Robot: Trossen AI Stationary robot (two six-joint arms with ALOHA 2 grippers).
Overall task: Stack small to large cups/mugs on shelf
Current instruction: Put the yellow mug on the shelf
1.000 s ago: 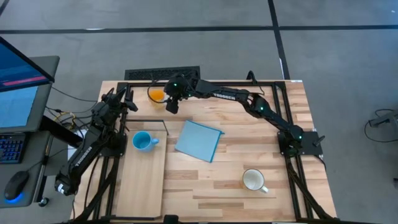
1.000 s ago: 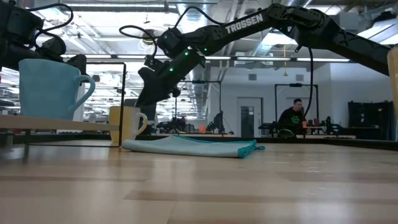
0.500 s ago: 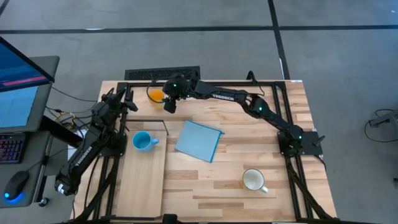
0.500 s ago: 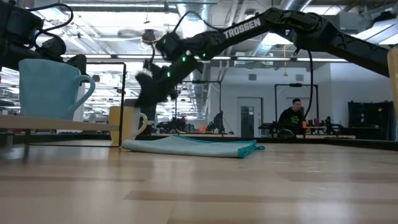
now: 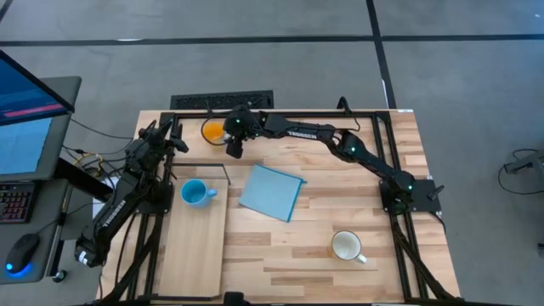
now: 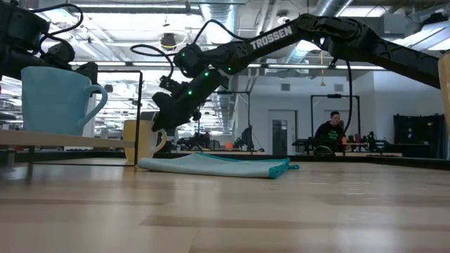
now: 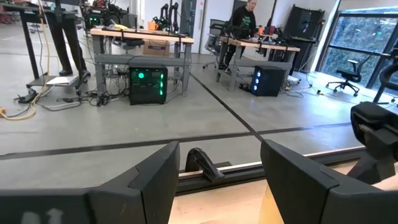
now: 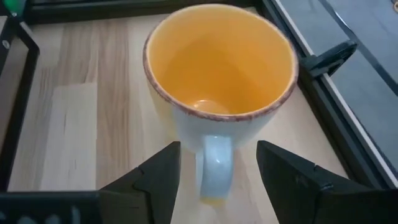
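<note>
Right gripper (image 8: 217, 171) lowered toward orange mug (image 8: 219, 93), fingers wide astride its white handle (image 8: 216, 165), mug upright, empty

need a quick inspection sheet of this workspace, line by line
surface: wood table, dry.
job's things: blue mug upright on shelf; orange mug upright at back edge; white mug near front right.
clutter: blue cloth mid-table.
grippers: right gripper open, straddling orange mug's handle; left gripper open, idle at back left.
cables: bundle off table's left.
surroundings: person seated far back.
</note>
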